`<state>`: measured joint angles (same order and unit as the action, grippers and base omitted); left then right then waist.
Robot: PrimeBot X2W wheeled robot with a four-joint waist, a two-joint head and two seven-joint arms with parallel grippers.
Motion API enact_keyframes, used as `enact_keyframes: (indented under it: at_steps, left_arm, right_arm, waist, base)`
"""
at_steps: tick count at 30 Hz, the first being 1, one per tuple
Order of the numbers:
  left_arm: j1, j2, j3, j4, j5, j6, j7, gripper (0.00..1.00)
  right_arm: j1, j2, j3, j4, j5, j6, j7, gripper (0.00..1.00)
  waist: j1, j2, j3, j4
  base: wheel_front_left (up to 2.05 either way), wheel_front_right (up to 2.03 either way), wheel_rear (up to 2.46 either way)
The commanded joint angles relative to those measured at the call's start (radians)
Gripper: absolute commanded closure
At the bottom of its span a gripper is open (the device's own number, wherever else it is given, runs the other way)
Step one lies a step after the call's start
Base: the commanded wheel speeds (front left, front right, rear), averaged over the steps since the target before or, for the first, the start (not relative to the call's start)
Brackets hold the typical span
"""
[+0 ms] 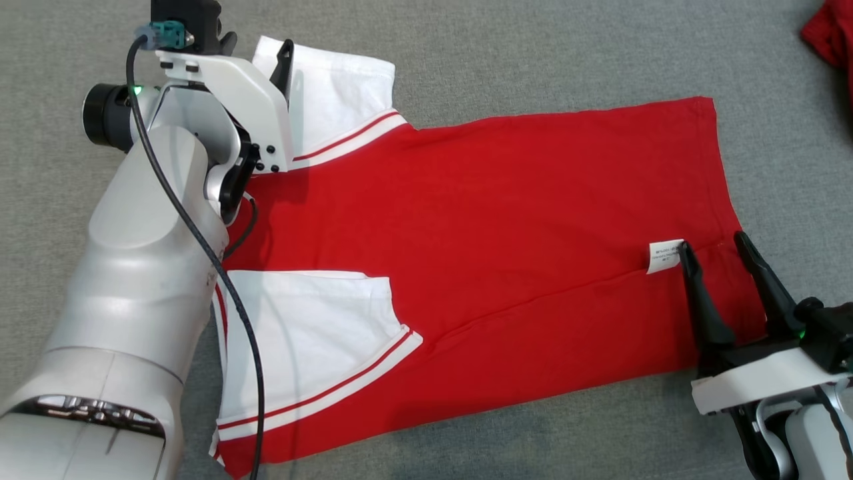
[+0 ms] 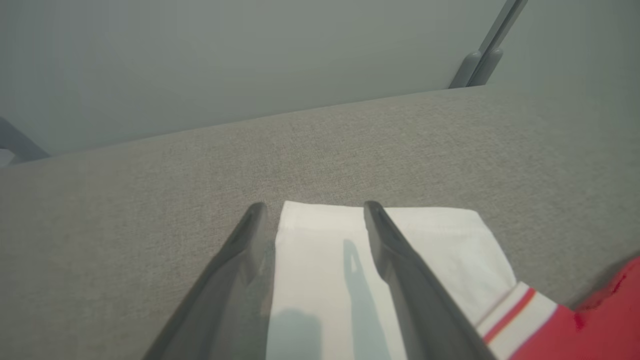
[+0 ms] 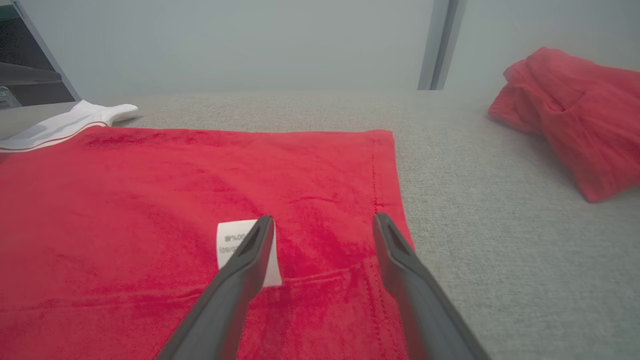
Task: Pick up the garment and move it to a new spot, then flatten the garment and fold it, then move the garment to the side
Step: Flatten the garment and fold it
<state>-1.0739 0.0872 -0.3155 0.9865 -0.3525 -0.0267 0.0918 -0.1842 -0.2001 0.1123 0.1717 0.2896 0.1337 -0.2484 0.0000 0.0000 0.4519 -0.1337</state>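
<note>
The red garment (image 1: pixel 506 220) is lying spread flat on the grey counter (image 1: pixel 533 53), reaching from one hand across to the other, with its two white sleeves at the left hand's end, only the nearer one folded inward. The left hand (image 2: pixel 315 205) is standing released, fingers spread wide and gripping nothing, and is hovering over the far white sleeve (image 2: pixel 320 260). One finger is crossing over the sleeve's cloth while the other is running along the sleeve's outer edge, above bare counter; whether the tips are touching anything I cannot tell. The sleeve's red-striped band (image 2: pixel 515 312) is showing just off to that hand's side. The second white sleeve (image 1: pixel 306 333) is lying nearer the robot, beside the left forearm. The right hand (image 1: pixel 713 241) is likewise released, jaws wide apart and empty, poised over the garment's hem corner. A small white care label (image 3: pixel 235 245) is sitting just beside one of its fingers, partly hidden behind it, and the stitched hem is running by the other. Another crumpled red cloth (image 3: pixel 570 115) is lying well apart, beyond the right hand.
</note>
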Motion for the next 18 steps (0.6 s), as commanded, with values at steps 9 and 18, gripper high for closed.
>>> enact_keyframes:
  at_steps: [9,18]
  left_arm:
    - [-0.128,0.060,-0.004,0.138,0.026,0.017,-0.034,0.00]
    - [-0.186,0.072,-0.015,0.224,0.025,0.010,-0.055,0.00]
  right_arm:
    - [-0.054,-0.021,0.056,-0.032,-0.008,-0.003,-0.013,0.00]
    - [-0.059,-0.020,0.061,-0.032,-0.001,-0.003,-0.013,0.00]
  waist:
    - [0.0000,0.0000,0.049,-0.048]
    - [0.0000,0.0000,0.069,-0.075]
  base:
    - [0.00,0.00,0.00]
    - [0.00,0.00,0.00]
